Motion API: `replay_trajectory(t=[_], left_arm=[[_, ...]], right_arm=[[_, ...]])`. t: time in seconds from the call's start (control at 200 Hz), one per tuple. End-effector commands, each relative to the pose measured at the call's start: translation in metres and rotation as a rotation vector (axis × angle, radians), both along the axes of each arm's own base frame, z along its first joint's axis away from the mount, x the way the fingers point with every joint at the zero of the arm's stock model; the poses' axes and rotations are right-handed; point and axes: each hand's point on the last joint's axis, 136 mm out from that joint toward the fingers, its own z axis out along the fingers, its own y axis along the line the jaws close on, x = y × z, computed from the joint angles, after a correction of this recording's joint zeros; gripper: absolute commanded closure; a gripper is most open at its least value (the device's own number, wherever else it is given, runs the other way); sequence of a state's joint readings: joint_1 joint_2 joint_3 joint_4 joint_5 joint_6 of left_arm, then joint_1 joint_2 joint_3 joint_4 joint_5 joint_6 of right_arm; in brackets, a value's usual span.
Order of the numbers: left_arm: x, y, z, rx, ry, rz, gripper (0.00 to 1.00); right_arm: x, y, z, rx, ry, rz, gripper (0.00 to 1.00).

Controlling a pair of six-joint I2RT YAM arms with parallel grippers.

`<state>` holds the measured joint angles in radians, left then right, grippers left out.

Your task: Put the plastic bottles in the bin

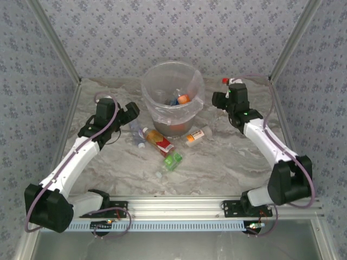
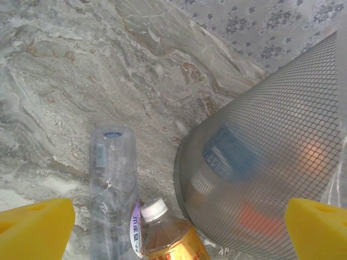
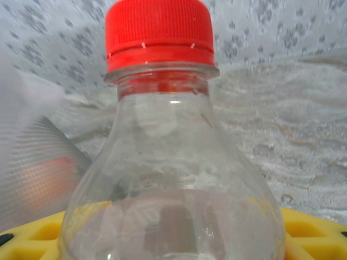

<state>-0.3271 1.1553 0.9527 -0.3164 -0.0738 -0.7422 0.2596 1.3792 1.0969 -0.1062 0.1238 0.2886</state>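
The bin (image 1: 172,97) stands at the back centre with several bottles inside it. My right gripper (image 1: 223,93) is just right of the bin, shut on a clear plastic bottle with a red cap (image 3: 162,157); the cap (image 1: 225,80) points up and the yellow pads (image 3: 317,233) press its body. My left gripper (image 1: 130,112) is open to the left of the bin, its yellow fingers (image 2: 35,230) wide apart. Below it lie a crushed clear bottle (image 2: 111,184) and a white-capped bottle with a yellow label (image 2: 162,235), both beside the bin wall (image 2: 265,162).
On the marble table in front of the bin also lie a green-labelled bottle (image 1: 173,160) and an orange-and-white-labelled bottle (image 1: 196,135). Patterned walls close the back and both sides. The metal rail (image 1: 179,208) runs along the near edge.
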Motion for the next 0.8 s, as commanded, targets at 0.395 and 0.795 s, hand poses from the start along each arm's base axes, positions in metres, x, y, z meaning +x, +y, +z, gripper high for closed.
replay_trajectory(t=[0.395,0.795], left_arm=[[0.003,0.001,-0.004,-0.003,0.01,0.007,0.0],[0.0,0.005,-0.017,0.006,0.096,0.04,0.01]], right_arm=[[-0.031,0.077,0.161,0.059,-0.281,0.374,0.39],[-0.02,0.193,0.144,0.016,-0.2,0.685,0.38]])
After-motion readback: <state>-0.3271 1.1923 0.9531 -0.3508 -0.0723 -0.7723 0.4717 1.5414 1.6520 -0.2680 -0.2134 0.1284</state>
